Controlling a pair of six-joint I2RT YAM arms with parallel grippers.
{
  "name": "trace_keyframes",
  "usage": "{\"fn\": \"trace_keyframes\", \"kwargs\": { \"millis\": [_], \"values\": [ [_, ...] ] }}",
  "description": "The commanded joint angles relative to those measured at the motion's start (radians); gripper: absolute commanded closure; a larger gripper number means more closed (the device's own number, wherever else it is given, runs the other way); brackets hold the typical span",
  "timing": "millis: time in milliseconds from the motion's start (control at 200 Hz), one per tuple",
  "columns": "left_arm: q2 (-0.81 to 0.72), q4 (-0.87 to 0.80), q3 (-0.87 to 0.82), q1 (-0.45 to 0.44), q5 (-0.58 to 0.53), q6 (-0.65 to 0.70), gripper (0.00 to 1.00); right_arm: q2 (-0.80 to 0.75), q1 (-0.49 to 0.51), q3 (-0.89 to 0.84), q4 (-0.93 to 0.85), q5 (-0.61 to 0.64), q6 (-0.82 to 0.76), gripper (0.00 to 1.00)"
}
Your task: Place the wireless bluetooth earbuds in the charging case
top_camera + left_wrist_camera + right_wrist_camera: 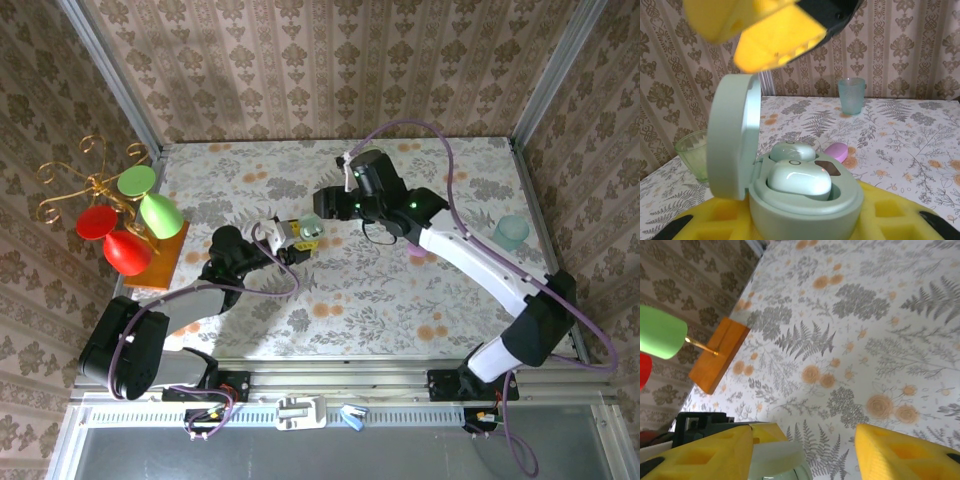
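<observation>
We see the mint-green, pebble-shaped plastic charging case clamped between the left jaws, whose yellow foam pads press on its base from either side. These jaws are narrow, closed on the case. We judge that it is held opening upward so that the hinged lid stands upright and the wells face the other arm. Two glossy mint plastic earbuds lie side by side inside the case, between the left jaws. The nearer one seems to ride slightly proud of its well.

The right jaws stand wide with nothing between them. They hang just above the case, which would fit a bud let go into its well. Both buds look home, so we take the inserting as done or nearly so, and the lid is not yet shut.

The left wrist view gives us the inside of the case. In the top view the case is a small pale shape between the two sets of jaws. The left wrist view also shows a pink pebble-shaped case on the flowered surface beyond the left jaws, and a pale blue-green glass tumbler farther off. The right wrist view shows the gap between the right jaws' yellow pads, the lid's edge beside one of them, and an orange wooden block well beyond.
</observation>
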Motion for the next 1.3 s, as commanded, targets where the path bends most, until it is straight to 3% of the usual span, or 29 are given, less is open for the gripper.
{"fn": "trace_keyframes", "kwargs": {
  "millis": [0,205,365,560,745,895,1015,1295],
  "values": [
    [-0.034,0.039,-0.001,-0.001,0.022,0.018,0.69,0.022,0.004,0.025,-0.061,-0.068,0.008,0.42],
    [-0.034,0.037,0.008,-0.001,0.003,0.000,0.69,-0.049,0.005,-0.092,-0.043,-0.077,0.021,0.40],
    [-0.030,0.039,0.016,-0.001,0.002,-0.007,0.69,-0.143,-0.002,-0.235,0.079,-0.114,0.103,0.39],
    [-0.031,0.087,0.019,-0.004,0.006,-0.046,0.69,-0.241,-0.051,-0.482,0.528,-0.348,0.413,0.22],
    [-0.032,0.152,0.022,-0.007,0.008,-0.113,0.69,-0.180,-0.057,-0.608,0.916,-0.500,0.668,0.21],
    [-0.045,0.151,0.029,-0.009,0.013,-0.129,0.69,-0.107,-0.050,-0.647,1.121,-0.532,0.787,0.25],
    [-0.050,0.149,0.033,-0.010,0.014,-0.143,0.69,-0.058,-0.045,-0.650,1.213,-0.549,0.837,0.35],
    [-0.054,0.143,0.042,-0.010,0.017,-0.158,0.68,-0.039,-0.048,-0.671,1.224,-0.537,0.836,0.74]
  ]
}}
